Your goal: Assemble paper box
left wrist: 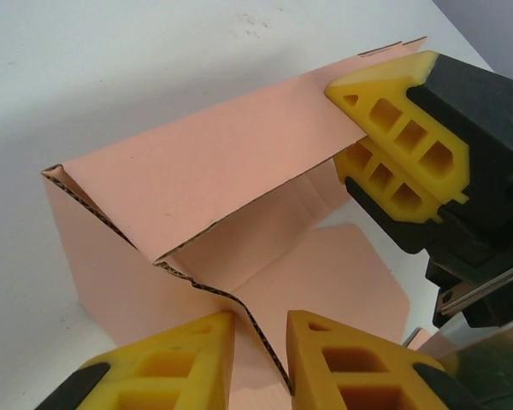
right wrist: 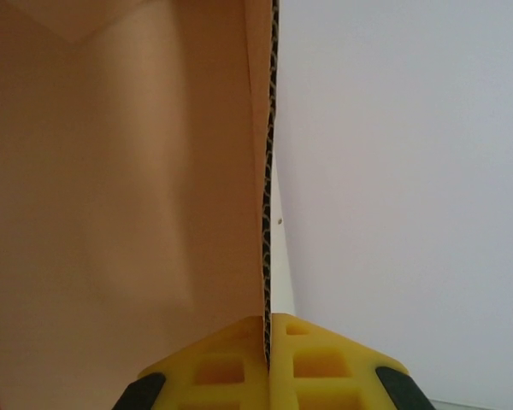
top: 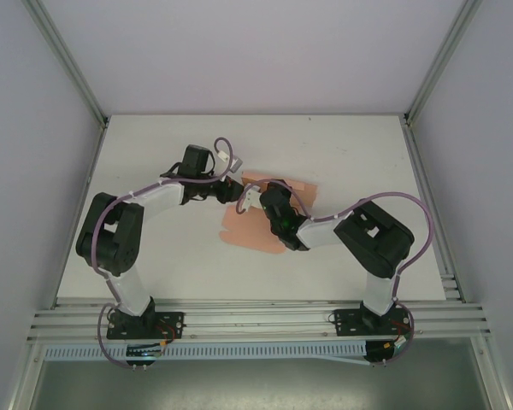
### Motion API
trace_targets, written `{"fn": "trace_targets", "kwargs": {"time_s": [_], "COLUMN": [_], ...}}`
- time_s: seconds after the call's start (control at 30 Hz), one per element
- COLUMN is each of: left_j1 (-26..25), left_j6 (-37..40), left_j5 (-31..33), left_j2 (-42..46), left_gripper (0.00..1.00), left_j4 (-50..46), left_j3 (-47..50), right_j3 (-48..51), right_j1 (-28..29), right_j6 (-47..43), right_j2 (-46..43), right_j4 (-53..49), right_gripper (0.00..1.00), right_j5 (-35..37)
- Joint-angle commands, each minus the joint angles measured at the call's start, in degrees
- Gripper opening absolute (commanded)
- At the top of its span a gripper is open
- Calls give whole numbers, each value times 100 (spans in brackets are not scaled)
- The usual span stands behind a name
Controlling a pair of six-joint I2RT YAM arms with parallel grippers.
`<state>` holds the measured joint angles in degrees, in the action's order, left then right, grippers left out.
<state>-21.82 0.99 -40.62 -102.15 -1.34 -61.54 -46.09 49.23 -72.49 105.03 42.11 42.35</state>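
Folding is underway: right claw (right wrist: pixel 268 329) pinches a raised wall of the paper box (left wrist: pixel 197 171); left claw (left wrist: pixel 261 331), slightly parted, straddles another edge without gripping. Next probably calls for moving the left claw away from the box.

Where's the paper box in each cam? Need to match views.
Top external: paper box at picture centre, on the white table.
Left wrist: spans the centre, folded panel rising toward upper right.
Right wrist: left half, its corrugated edge running vertically down the middle.
Shared landmark: right end effector, clamped on that panel edge in both wrist views.
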Motion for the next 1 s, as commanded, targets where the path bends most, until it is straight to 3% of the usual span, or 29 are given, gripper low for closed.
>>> {"fn": "trace_targets", "kwargs": {"time_s": [0.0,0.07,0.13,0.27,0.33,0.4,0.47,0.53,0.63,0.77,0.87,0.97], "left_j1": [-113,-116,-103,-35,18,102,256,571,1188,1558,1699,1690], "left_j6": [-221,-326,-434,-715,-846,-934,-1083,-1362,-1749,-1946,-1953,-1563], "left_j5": [227,605,895,1112,1122,1080,1205,1436,1550,2096,1918,793], "left_j2": [236,384,655,1112,1339,1569,1790,1939,1891,1323,554,-147], "left_gripper": [29,38,39,49,63,66,79,98,99,99,98,79], "left_j4": [133,118,111,230,233,260,275,238,205,273,219,148], "left_j3": [345,500,675,1002,1094,1188,1264,1305,1308,1091,612,155], "right_j3": [174,213,268,387,442,445,449,474,504,512,496,477], "right_j1": [80,60,48,68,64,62,52,59,51,49,61,65], "right_j6": [79,55,-3,-231,-350,-426,-476,-513,-522,-413,-428,-455], "right_j2": [-106,-141,-174,-144,-100,-69,-58,-112,-182,-247,-205,-198], "right_j4": [-153,-133,-83,123,364,386,485,558,588,506,498,527], "right_gripper": [0,0,0,0,0,0,0,0,0,0,0,0], "right_j5": [-296,-306,-349,-381,-376,-367,-379,-402,-445,-490,-477,-457]}}
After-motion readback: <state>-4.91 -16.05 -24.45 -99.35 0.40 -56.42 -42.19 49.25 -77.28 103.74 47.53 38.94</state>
